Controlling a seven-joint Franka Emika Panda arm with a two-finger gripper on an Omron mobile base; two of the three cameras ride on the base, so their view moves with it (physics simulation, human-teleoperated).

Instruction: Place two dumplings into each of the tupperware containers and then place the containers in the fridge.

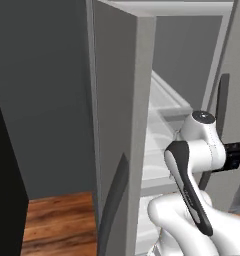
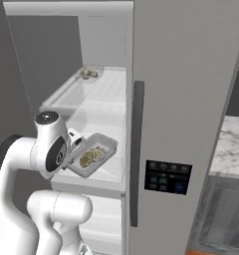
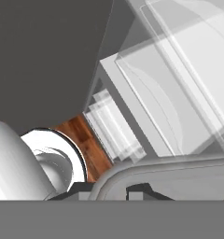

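Grey tupperware container [image 2: 93, 155] held in hand [image 2: 75, 144].

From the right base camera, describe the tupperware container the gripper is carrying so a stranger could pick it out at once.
Start at the open fridge and drop to the lower white shelf. At its front edge a shallow translucent grey tupperware container is tilted, held at its near end by the shut gripper, with dumplings inside. The other container sits flat at the back of the upper shelf, untouched.
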